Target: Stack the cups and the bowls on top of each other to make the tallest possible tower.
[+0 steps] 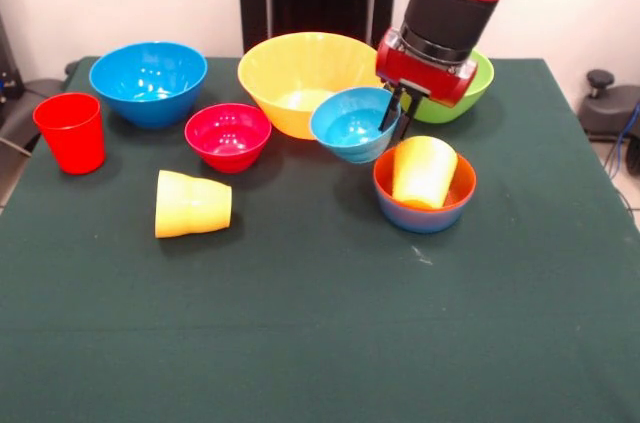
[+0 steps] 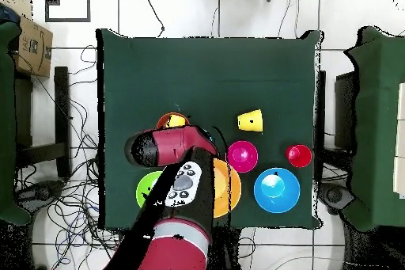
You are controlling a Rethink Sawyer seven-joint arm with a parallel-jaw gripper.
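A: What's seen nearest the table's (image 1: 300, 343) front edge?

B: A yellow cup (image 1: 192, 204), lying on its side, left of centre. Right of it, an orange-red bowl nested in a blue bowl (image 1: 424, 195), w/ a yellow-orange cup (image 1: 423, 170) tilted inside.

A: And the gripper (image 1: 397, 115)?

B: Clamped on the rim of the light-blue bowl (image 1: 353, 124), which is held tilted, just left of that stack.

A: Farther back?

B: Crimson bowl (image 1: 228, 135) mid-left; red cup (image 1: 70, 132) upright by the left edge. Along the back edge: medium blue bowl (image 1: 148, 81), large yellow-orange bowl (image 1: 300, 78), lime green bowl (image 1: 472, 88) partly hidden behind the arm. No tall tower is seen yet.
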